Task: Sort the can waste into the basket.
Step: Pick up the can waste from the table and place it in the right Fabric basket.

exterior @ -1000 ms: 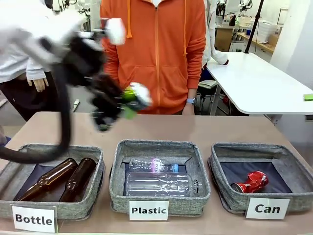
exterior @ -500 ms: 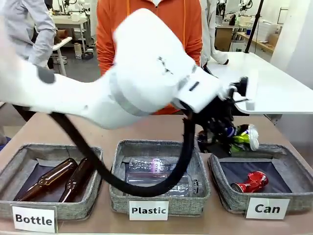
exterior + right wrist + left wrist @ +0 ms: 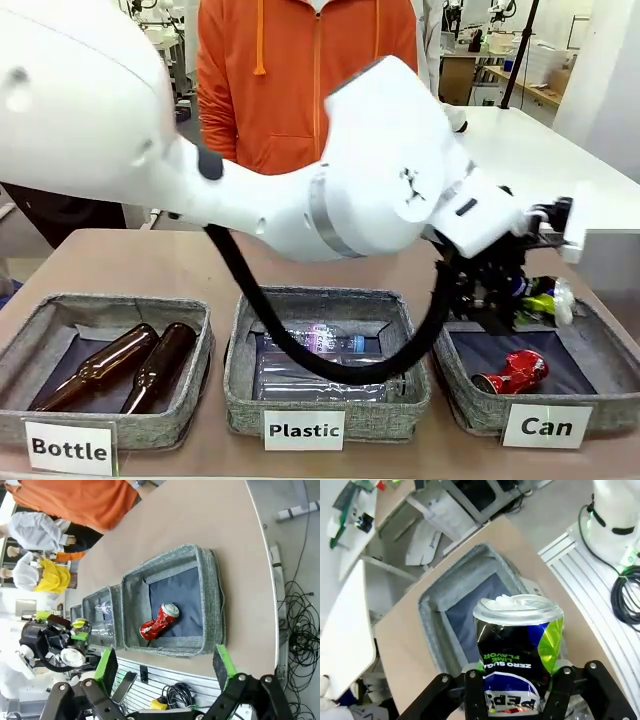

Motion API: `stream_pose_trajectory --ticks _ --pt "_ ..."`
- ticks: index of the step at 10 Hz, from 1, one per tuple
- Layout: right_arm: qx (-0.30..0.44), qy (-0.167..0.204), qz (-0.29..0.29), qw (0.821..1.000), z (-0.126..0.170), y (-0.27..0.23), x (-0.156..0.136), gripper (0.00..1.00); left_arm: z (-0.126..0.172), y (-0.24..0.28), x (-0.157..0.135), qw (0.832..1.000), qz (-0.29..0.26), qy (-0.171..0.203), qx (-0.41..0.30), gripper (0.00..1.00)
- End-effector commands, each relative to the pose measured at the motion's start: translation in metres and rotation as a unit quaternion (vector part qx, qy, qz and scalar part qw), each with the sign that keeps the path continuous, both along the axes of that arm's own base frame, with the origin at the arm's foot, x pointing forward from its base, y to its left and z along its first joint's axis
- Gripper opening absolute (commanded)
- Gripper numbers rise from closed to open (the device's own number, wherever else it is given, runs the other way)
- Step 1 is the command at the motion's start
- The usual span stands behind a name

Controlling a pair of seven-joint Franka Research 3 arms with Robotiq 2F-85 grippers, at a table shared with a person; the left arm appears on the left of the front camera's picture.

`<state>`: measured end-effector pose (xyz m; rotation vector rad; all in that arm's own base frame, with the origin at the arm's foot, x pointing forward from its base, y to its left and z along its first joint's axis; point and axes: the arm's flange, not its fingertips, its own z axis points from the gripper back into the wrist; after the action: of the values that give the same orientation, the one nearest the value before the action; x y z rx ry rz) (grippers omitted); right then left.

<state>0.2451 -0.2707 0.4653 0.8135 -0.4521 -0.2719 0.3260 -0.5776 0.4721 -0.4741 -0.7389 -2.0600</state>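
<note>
Swung across from the table's left, the left claw (image 3: pixel 528 300) now holds the black can (image 3: pixel 540 300) clamped above the Can basket (image 3: pixel 470 400), where the red can (image 3: pixel 512 372) already lies; only release remains, while the right claw (image 3: pixel 165 672) gapes empty.

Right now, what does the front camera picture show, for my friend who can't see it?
The robot's left gripper holds a black can above the "Can" basket, where a red can already lies.
</note>
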Motion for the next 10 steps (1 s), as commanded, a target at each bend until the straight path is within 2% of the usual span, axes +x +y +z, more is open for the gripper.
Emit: stream_pose_trajectory --ticks 1,2,3,6,7,8,10 --pt "0.003 -0.005 -0.012 1.0 0.004 0.002 0.005 1.0 -0.005 -0.036 -0.007 0.998 0.03 0.047 0.023 0.36" --pt "0.003 -0.005 -0.012 1.0 0.004 0.002 0.005 1.0 -0.006 -0.035 -0.003 0.986 0.039 0.134 0.088 0.36" --pt "0.003 -0.005 -0.012 1.0 0.004 0.002 0.005 1.0 -0.008 -0.015 -0.008 1.0 0.009 0.017 0.01 0.36" --pt "0.003 -0.005 -0.012 1.0 0.004 0.002 0.005 1.0 -0.008 -0.015 -0.008 1.0 0.009 0.017 0.01 0.36" --pt "0.003 -0.005 -0.012 1.0 0.004 0.002 0.005 1.0 -0.009 -0.021 -0.006 0.999 0.02 0.036 0.024 0.36" --pt "0.003 -0.005 -0.012 1.0 0.004 0.002 0.005 1.0 -0.012 -0.036 -0.005 0.999 0.054 0.003 -0.006 0.36" --pt "0.003 -0.005 -0.012 1.0 0.004 0.002 0.005 1.0 -0.015 -0.064 0.015 0.993 0.118 0.004 0.014 0.36"
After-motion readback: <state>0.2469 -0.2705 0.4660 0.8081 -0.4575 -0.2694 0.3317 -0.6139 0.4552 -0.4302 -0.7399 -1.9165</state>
